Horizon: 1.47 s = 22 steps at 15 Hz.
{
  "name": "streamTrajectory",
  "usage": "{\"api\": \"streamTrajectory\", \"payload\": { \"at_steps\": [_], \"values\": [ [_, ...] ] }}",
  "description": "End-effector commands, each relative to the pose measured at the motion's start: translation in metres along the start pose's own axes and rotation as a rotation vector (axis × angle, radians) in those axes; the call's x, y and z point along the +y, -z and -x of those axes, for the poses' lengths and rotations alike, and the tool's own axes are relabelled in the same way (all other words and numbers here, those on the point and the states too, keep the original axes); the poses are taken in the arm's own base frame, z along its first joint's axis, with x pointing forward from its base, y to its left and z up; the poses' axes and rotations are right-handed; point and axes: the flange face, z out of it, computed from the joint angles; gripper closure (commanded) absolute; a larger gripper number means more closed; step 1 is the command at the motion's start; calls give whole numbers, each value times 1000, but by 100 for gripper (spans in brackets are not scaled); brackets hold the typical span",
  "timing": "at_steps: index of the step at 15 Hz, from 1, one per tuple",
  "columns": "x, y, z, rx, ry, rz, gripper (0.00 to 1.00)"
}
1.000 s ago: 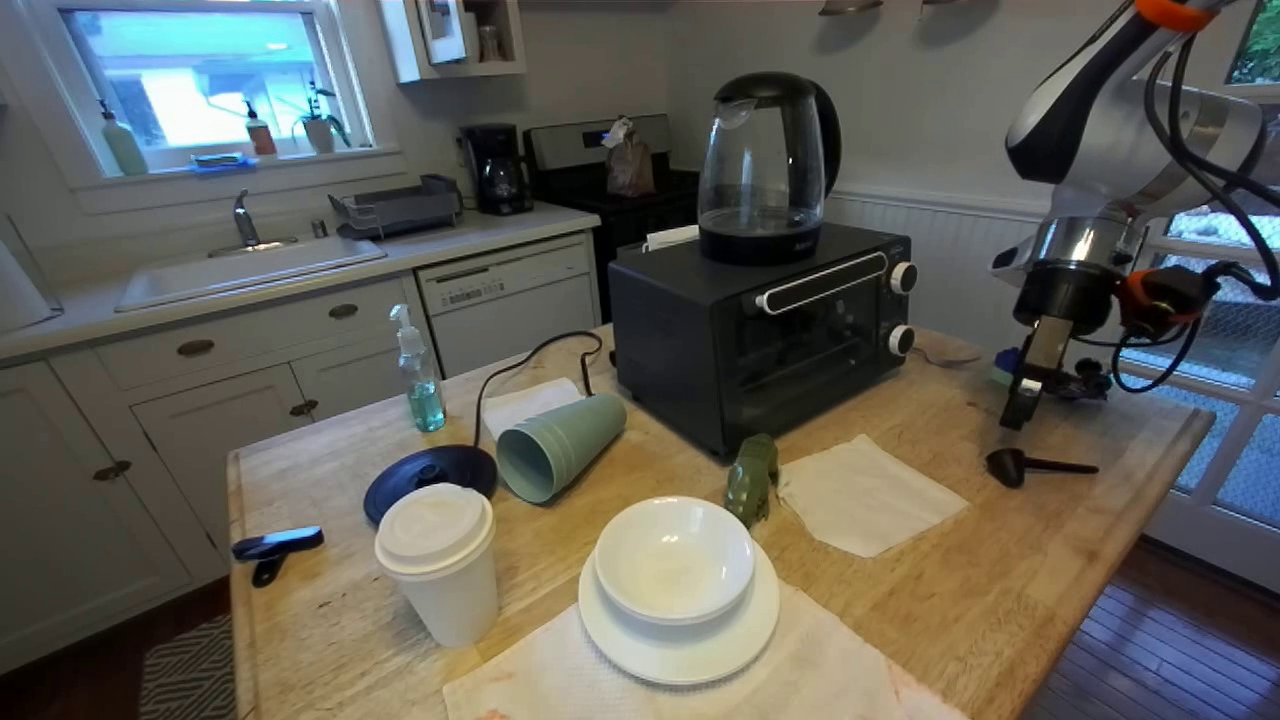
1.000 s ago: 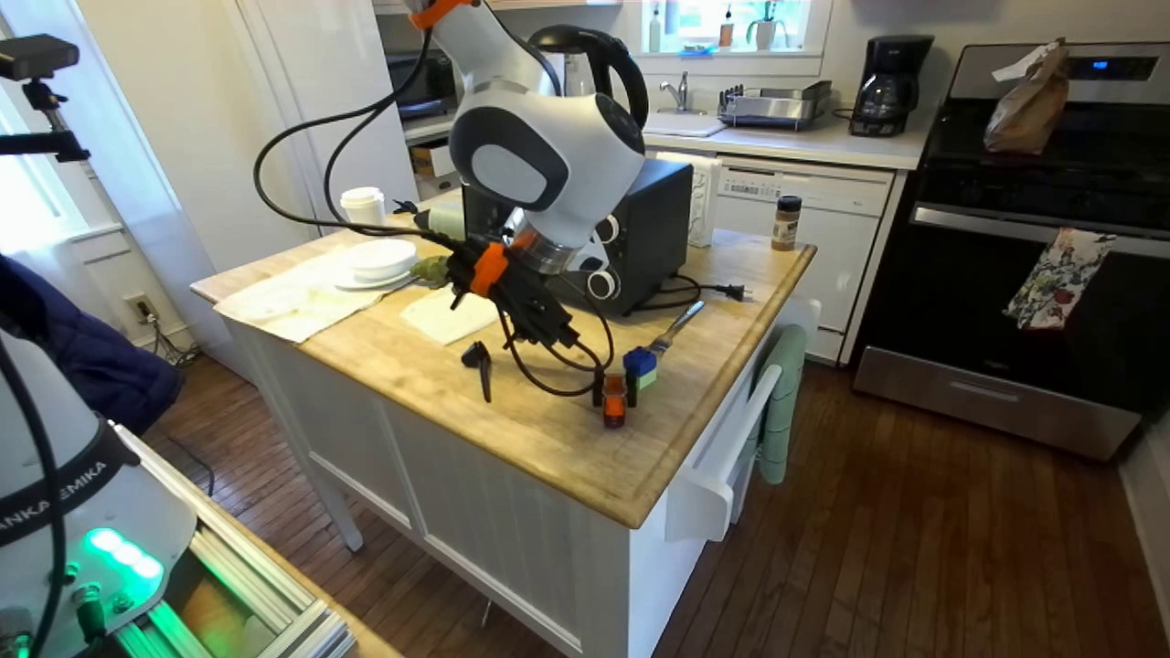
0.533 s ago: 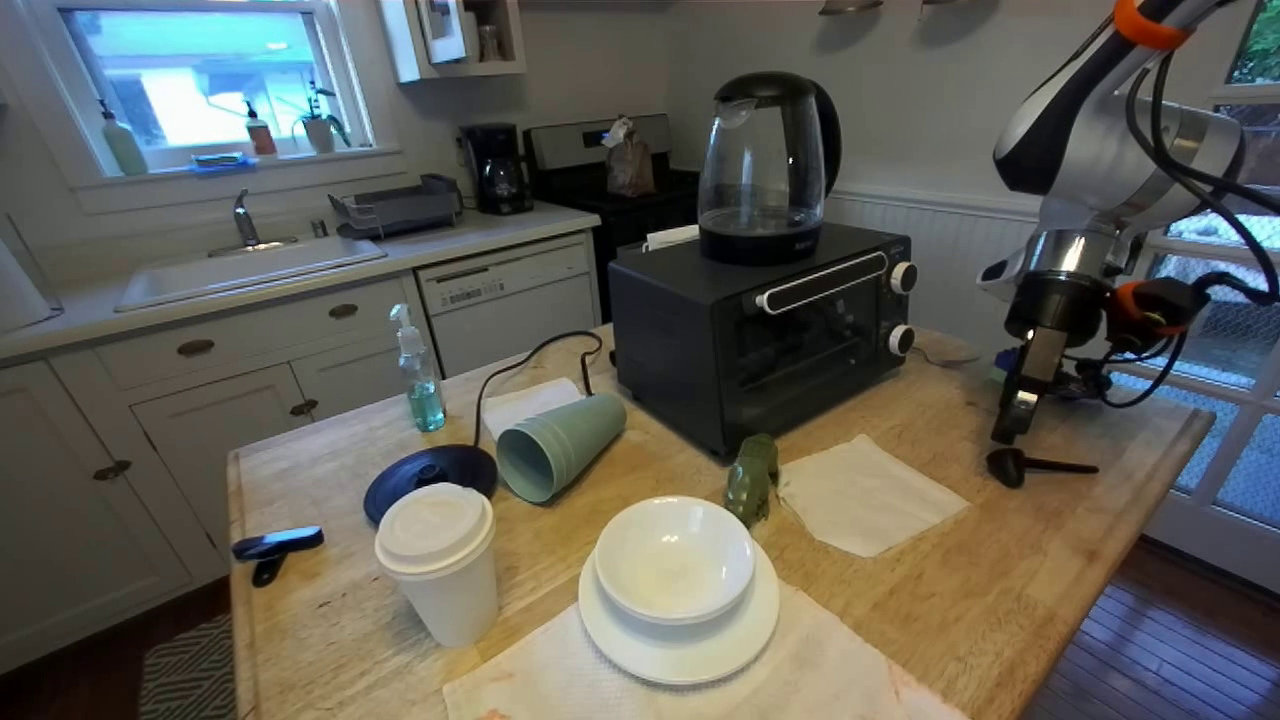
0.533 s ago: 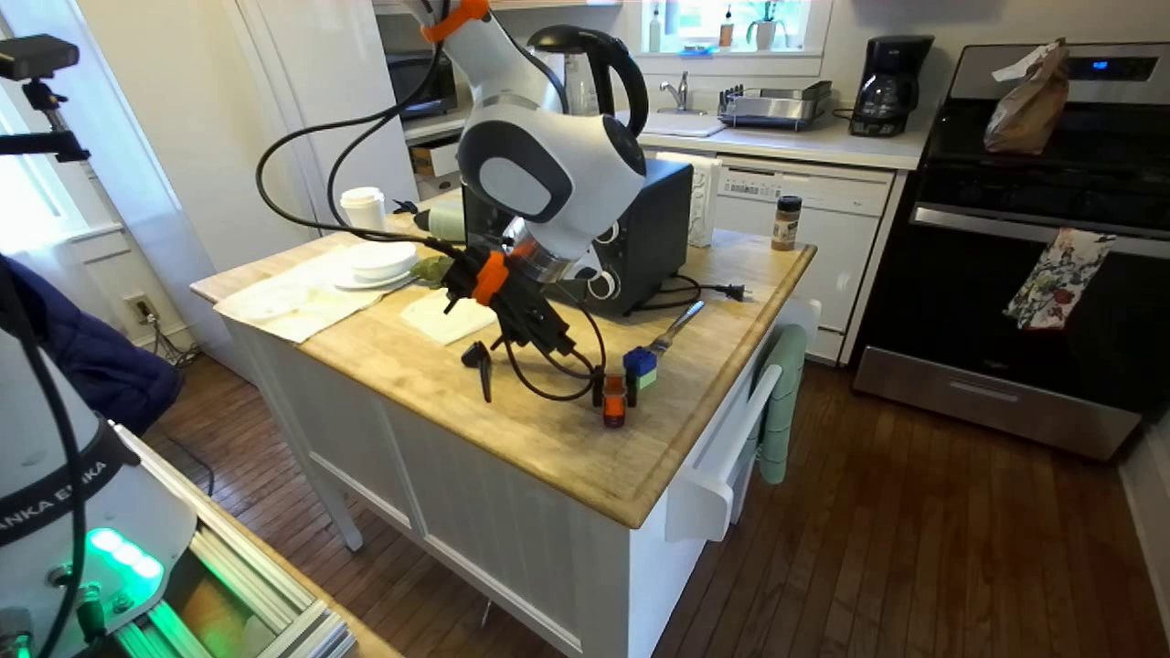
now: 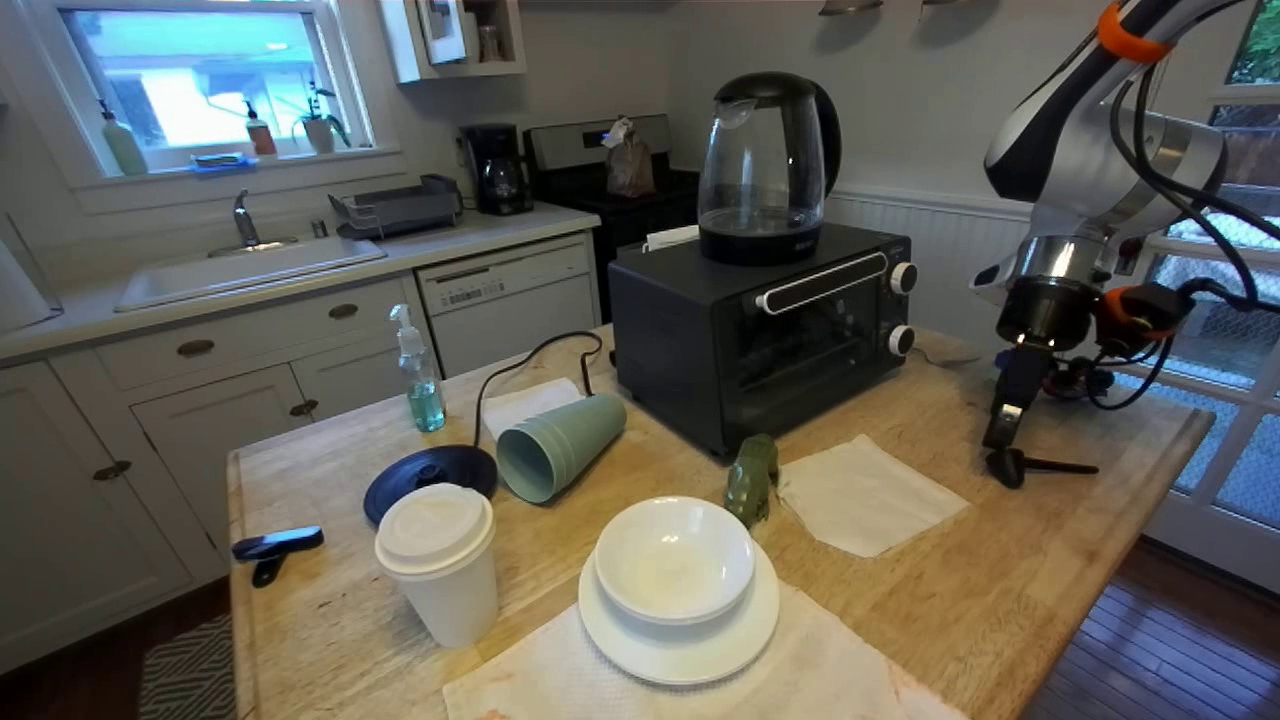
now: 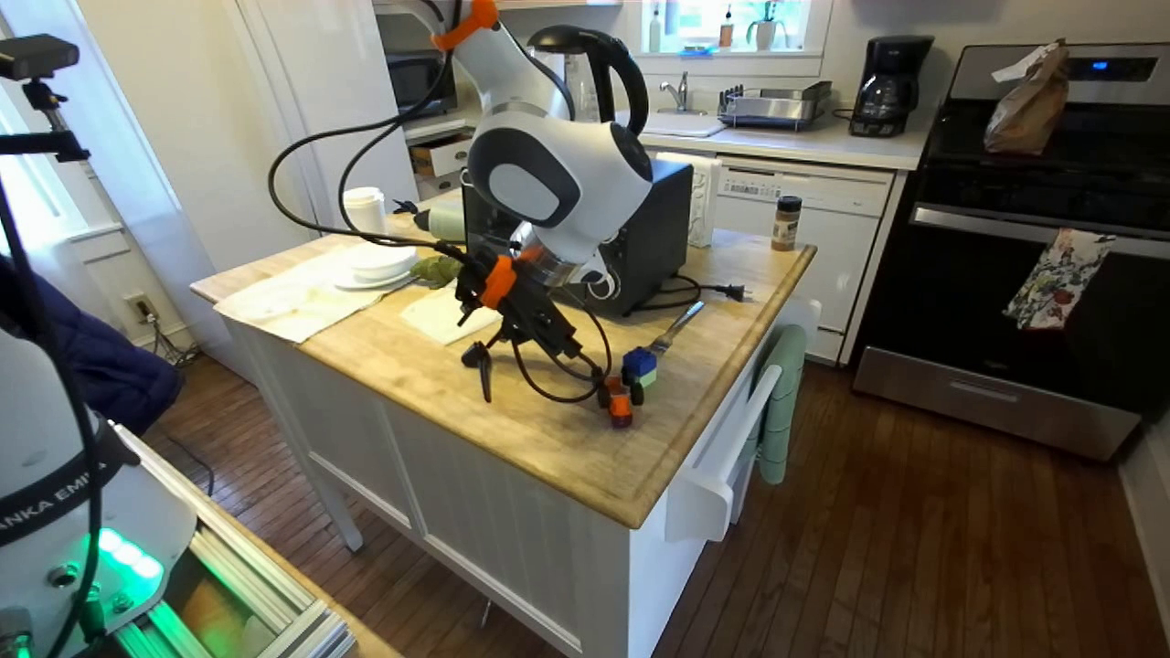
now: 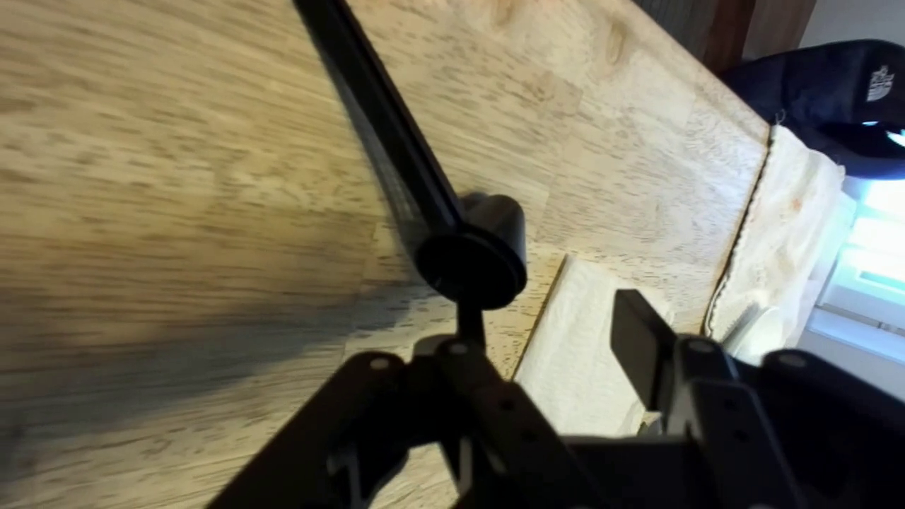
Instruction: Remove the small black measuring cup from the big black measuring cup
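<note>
Since half a second earlier, the gripper (image 7: 551,331) had come down toward the big black measuring cup (image 7: 421,170) and the orange piece (image 6: 621,402) had swivelled a bit. Fingers (image 7: 640,346) stood apart; one sat just beside the bowl, contact unclear. We marked that bowl mid-frame in the wrist view, handle toward upper left; we couldn't make out the small black measuring cup separately. Around them: wooden tabletop (image 7: 177,212), napkin (image 7: 580,360) at lower right.

Kettle (image 5: 765,175) atop blk oven (image 5: 700,340) — wht bowl (image 5: 675,560) on plate (image 5: 690,655).
</note>
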Motion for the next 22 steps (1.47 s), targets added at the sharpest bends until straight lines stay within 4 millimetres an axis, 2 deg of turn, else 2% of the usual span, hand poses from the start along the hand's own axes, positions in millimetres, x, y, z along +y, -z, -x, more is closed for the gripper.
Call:
{"api": "streamTrajectory", "payload": {
  "at_steps": [1,3,4,6,7,8,9,11,12,13,14,17,22],
  "values": [
    [8,0,-5,21,10,-20,66],
    [8,-1,-6,20,9,-18,64],
    [9,-1,-6,19,9,-17,69],
    [10,0,-7,20,8,-16,71],
    [10,0,-7,22,8,-15,78],
    [10,0,-7,22,8,-14,76],
    [10,0,-7,22,7,-14,83],
    [11,0,-7,21,7,-13,85],
    [11,0,-7,18,6,-14,92],
    [12,-1,-7,17,5,-14,91],
    [12,-1,-7,17,5,-14,95],
    [13,-2,-7,15,3,-12,100],
    [15,-1,-8,17,2,-9,100]
  ]
}}
